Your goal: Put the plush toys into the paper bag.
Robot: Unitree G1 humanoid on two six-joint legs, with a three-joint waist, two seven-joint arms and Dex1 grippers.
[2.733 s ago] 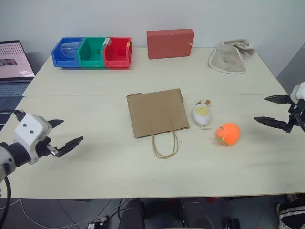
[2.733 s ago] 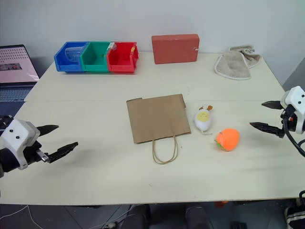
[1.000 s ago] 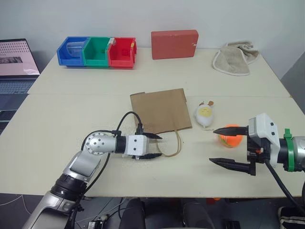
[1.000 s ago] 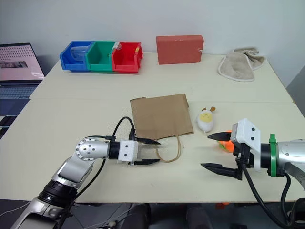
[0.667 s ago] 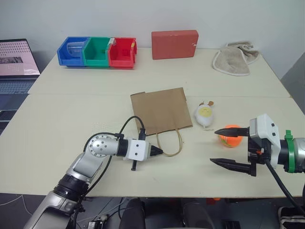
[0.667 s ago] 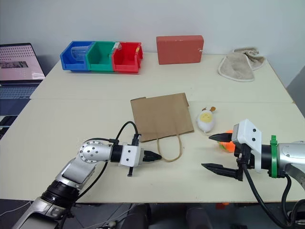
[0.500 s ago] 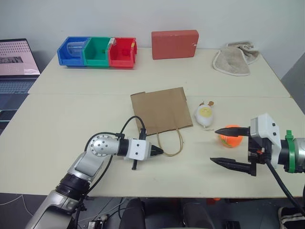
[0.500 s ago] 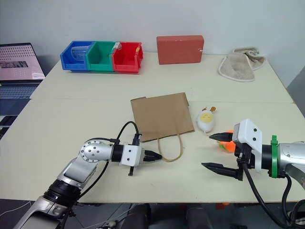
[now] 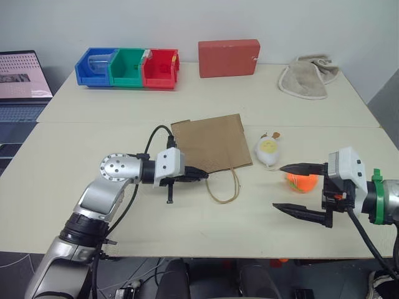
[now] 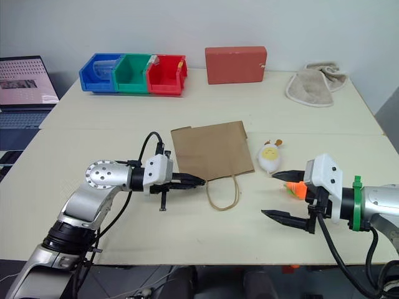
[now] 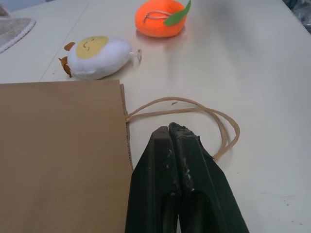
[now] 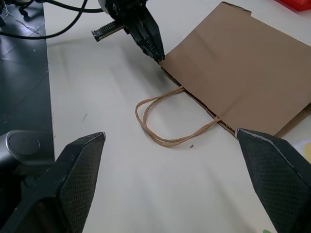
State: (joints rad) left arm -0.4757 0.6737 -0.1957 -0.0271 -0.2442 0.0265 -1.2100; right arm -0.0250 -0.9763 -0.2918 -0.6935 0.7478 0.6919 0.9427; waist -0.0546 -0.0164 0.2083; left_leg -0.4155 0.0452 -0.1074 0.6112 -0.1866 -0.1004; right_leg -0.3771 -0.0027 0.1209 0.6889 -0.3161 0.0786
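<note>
A wide cream table [image 9: 93,112] carries a flat brown kraft paper bag [image 9: 212,143] lying at its middle, thin tan loop handles [image 9: 225,190] trailing toward the robot. The left gripper [image 9: 201,175] has its black fingers pressed together at the bag's near corner; whether they pinch the paper cannot be told. The right gripper [image 9: 293,187] stands spread wide and empty beside the round orange plush ball with a green leaf [image 11: 159,18]. The white oval plush with a yellow face [image 9: 267,151] lies between bag and ball.

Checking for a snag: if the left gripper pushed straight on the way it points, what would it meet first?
Probably the bag's handle loop just past the left gripper's shut tips; farther on lies the orange toy, though height above the table is unclear.
</note>
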